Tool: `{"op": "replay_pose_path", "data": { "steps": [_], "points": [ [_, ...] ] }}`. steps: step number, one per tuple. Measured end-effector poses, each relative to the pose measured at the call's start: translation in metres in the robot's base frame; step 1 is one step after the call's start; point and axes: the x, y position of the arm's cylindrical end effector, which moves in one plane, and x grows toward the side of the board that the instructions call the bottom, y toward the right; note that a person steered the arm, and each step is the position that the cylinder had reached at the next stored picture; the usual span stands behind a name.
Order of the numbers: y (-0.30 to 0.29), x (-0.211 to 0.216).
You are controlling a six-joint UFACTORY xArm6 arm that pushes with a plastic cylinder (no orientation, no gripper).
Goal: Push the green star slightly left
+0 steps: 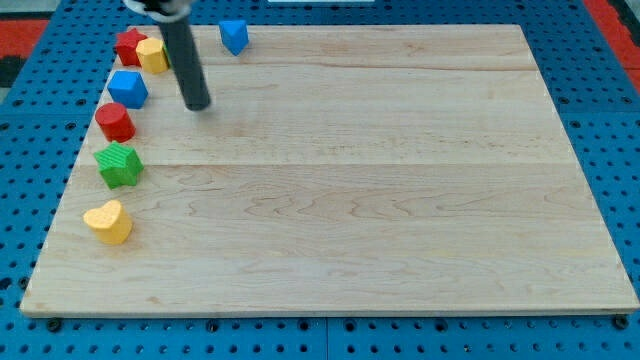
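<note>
The green star lies near the board's left edge, about halfway down the view. My tip rests on the board up and to the right of the star, clearly apart from it. The dark rod rises from the tip toward the view's top left. A red cylinder sits just above the star and a yellow heart just below it.
A blue block lies left of my tip. A red block and a yellow block sit at the top left corner. Another blue block sits at the top edge. The wooden board lies on a blue pegboard.
</note>
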Motion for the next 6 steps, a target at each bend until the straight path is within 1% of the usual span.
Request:
{"op": "replay_pose_path", "data": {
  "steps": [1,2,3,4,5,6],
  "points": [
    [-0.024,0.047],
    [-0.044,0.077],
    [-0.081,0.096],
    [-0.095,0.097],
    [-0.010,0.093],
    [0.034,0.159]
  ]
}}
